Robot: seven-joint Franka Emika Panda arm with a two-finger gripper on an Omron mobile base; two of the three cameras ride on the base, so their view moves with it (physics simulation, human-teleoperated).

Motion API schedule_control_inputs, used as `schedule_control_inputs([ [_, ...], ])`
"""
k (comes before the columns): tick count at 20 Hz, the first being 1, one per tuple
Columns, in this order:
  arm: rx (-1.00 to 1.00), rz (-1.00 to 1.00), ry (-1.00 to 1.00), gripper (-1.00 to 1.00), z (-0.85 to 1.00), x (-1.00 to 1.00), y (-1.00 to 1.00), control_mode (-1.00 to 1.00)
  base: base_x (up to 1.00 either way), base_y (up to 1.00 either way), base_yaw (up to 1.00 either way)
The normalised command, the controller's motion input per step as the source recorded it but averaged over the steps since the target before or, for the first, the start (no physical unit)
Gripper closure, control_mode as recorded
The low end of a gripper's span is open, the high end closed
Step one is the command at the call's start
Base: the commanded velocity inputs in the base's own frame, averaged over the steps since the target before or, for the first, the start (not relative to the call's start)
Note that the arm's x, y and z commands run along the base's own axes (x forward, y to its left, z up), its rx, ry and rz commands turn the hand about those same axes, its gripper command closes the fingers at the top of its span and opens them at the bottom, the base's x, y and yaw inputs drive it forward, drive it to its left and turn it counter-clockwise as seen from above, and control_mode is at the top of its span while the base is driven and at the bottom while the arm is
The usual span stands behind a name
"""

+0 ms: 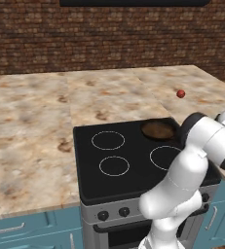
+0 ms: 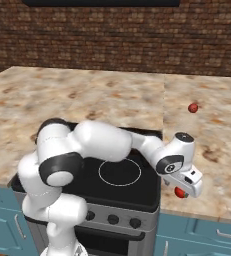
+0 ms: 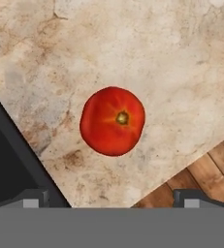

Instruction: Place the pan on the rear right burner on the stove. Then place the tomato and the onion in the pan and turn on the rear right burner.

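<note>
Right now the gripper (image 3: 111, 197) hangs over the tomato (image 3: 112, 121), jaws spread wide and empty; its two tips sit far apart at the bottom of the hand view, and the tomato lies on the counter (image 3: 171, 72) just ahead of them, centred between their lines and clear of both. From the right base view the tomato (image 2: 179, 192) shows as a red spot directly under the hand, on the counter strip just right of the stove (image 2: 137, 192) and close to the counter's front edge. So the grasp is not yet made; by my reading the arm is lining up for a straight descent.

Farther back, the pan (image 1: 158, 130) sits at the stove's far right corner, where the rear right burner should be; the ring itself is hidden under it, so the first step looks done. Nothing lies in the pan yet.

Farthest off, the onion (image 1: 180, 94) rests alone on the counter, well behind and to the right of the stove. Both vegetables and the knob turn are left to do.
</note>
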Motion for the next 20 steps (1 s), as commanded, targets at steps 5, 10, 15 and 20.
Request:
schedule_control_inputs([
  [5, 0.00, -0.01, 0.00, -1.00, -0.19, 0.06, -0.07, -1.00, 0.00, 0.00, 0.00],
  [10, 0.00, -0.01, 0.00, -1.00, -0.14, 0.08, -0.12, -1.00, 0.00, 0.00, 0.00],
  [15, 0.00, -0.02, 0.00, -1.00, -0.05, 0.22, -0.13, -1.00, 0.00, 0.00, 0.00],
  [20, 0.00, 0.00, 0.00, -1.00, -0.02, 0.33, -0.07, -1.00, 0.00, 0.00, 0.00],
])
